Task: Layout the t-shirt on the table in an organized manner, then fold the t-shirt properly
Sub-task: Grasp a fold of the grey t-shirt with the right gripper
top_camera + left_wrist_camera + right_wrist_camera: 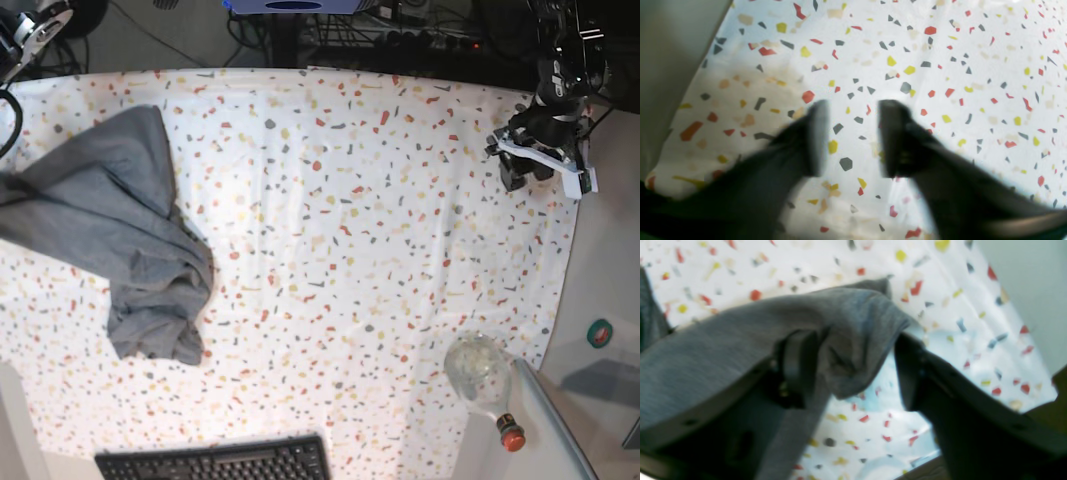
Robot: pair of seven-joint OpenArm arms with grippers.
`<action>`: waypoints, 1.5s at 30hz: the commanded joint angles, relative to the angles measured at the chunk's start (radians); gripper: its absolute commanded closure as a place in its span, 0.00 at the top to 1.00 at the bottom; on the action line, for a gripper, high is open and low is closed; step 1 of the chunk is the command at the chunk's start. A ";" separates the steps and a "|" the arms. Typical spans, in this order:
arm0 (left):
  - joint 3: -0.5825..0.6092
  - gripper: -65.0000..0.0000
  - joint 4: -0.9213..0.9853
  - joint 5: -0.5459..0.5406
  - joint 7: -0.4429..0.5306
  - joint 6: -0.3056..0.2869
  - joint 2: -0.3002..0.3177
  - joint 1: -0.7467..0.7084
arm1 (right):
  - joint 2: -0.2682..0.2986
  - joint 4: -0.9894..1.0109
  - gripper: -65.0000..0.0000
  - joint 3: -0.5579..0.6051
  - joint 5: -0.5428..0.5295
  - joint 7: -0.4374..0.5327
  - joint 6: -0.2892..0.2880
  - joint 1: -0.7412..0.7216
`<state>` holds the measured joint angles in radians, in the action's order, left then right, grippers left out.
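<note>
The grey t-shirt (130,240) lies crumpled on the left part of the speckled table (350,200), and one end runs off the base view's left edge. In the right wrist view the t-shirt (740,333) lies below the fingers of my right gripper (857,370). Its jaws stand wide apart above the table (973,323). My left gripper (853,133) is open and empty, hovering over the bare table (940,66). In the base view the left gripper (540,165) is near the table's right edge, far from the shirt.
A clear bottle (485,380) with a red cap lies at the front right corner. A black keyboard (215,462) sits at the front edge. A plain grey-white side surface (610,260) with a green roll (600,333) borders the right. Cables run behind the table.
</note>
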<state>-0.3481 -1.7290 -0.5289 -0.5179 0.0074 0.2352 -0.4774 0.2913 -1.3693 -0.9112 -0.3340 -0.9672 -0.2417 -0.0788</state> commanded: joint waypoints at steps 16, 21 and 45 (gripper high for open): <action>-0.007 0.47 -0.016 -0.009 0.017 -0.004 0.002 -0.008 | -0.102 0.104 0.33 0.894 -0.078 0.273 0.089 -0.189; -0.027 0.16 -0.018 -0.009 0.023 -0.004 0.008 -0.039 | -0.103 0.434 0.00 0.903 -0.081 0.390 0.095 -0.286; -0.078 0.00 -0.012 -0.004 0.021 -0.004 0.010 -0.030 | -0.183 -0.190 0.43 1.291 -0.087 0.192 0.219 -0.059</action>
<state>-0.4194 -1.7275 -0.5285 -0.5167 0.0074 0.2333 -0.5041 0.1059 -1.5417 0.3862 -0.4191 -0.8005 -0.0296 -0.1150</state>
